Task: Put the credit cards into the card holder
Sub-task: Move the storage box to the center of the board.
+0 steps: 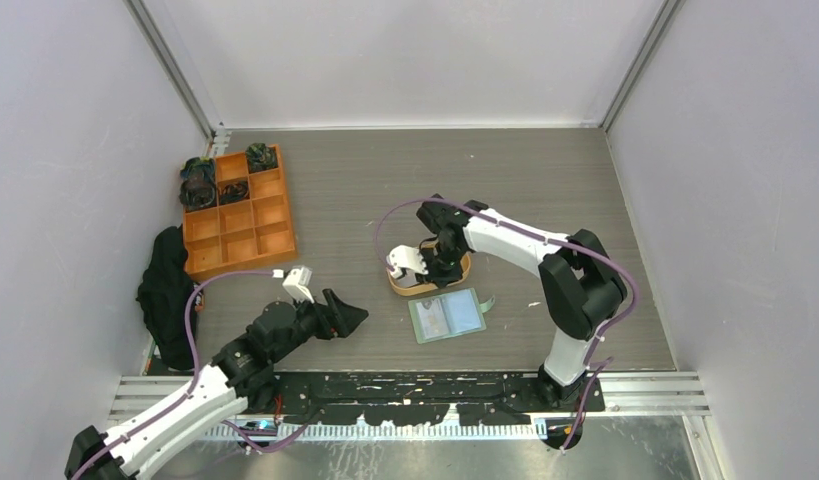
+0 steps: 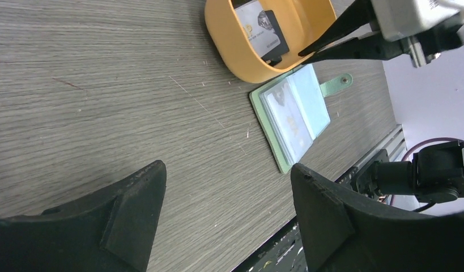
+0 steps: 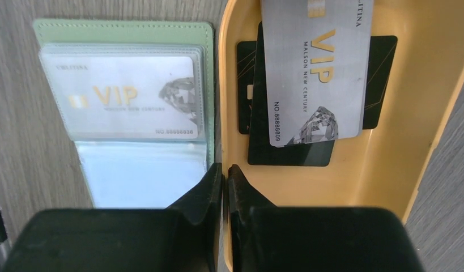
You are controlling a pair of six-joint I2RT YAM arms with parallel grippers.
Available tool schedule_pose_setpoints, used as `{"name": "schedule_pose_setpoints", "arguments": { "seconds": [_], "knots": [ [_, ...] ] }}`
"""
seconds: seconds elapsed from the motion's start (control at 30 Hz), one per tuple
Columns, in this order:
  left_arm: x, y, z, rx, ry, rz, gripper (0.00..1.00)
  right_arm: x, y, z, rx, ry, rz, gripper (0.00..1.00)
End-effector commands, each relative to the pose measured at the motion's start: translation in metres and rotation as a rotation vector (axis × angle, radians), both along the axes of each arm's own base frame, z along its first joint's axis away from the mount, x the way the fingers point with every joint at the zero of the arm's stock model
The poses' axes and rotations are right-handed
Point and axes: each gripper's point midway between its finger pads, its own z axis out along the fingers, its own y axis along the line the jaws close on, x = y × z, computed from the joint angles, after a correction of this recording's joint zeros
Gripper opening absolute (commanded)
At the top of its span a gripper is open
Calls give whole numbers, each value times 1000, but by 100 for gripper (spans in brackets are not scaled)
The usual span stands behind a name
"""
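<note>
Bench [image 1: 385,180]: grey wood-grain surface carrying everything, with pale walls on three sides.
Right arm [image 1: 525,240]: rises from the near right and bends left, its wrist over the orange tray at mid-bench.
Left arm [image 1: 185,400]: lies low from the near-left corner and points right toward the card holder.
Orange grid organiser [image 1: 237,215]: on the far left; dark bundles [image 1: 197,185] fill some of its far compartments.
Black cloth [image 1: 167,295]: crumpled at the left edge, just near of the organiser.
Orange oval tray [image 3: 388,187]: at mid-bench, under the right wrist.
Card holder [image 1: 446,316]: lies open and flat, just near of the tray and right beside its rim. Its clear sleeves face up and its snap tab [image 2: 338,84] sticks out to the right.
Credit cards: one silver VIP card [image 3: 127,99] sits inside a holder sleeve. A second silver VIP card [image 3: 314,73] lies in the tray on top of black cards [image 3: 382,79].
Right end effector [image 3: 225,170]: fingers are drawn together with only a thin slit between them. The tips are at the tray's rim on the holder side; whether they pinch the rim cannot be told.
Left end effector [image 2: 229,175]: fingers [image 2: 133,209] are spread wide apart with bare bench between them, well left of the holder.
</note>
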Motion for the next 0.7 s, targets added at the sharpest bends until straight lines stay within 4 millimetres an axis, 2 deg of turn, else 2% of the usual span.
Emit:
{"name": "schedule_pose_setpoints", "arguments": {
  "seconds": [0.0, 0.1, 0.23, 0.37, 0.53, 0.67],
  "knots": [
    [6, -12, 20, -81, -41, -15, 80, 24, 3, 11, 1, -169, 62, 13],
    [6, -14, 19, -85, -32, -21, 79, 34, 1, 10, -20, -217, 37, 16],
    [7, -16, 19, -90, -27, -22, 79, 42, -4, 18, -32, -278, -3, 38],
    [8, -16, 22, -107, -26, -12, 77, 40, -1, 43, 27, -286, -87, 51],
    [13, -14, 23, -108, -23, 19, 69, 27, 18, 86, 281, -96, -315, 62],
    [17, -14, 19, -81, -5, 34, 67, 35, 34, 110, 519, 197, -629, 70]
  ]
}}
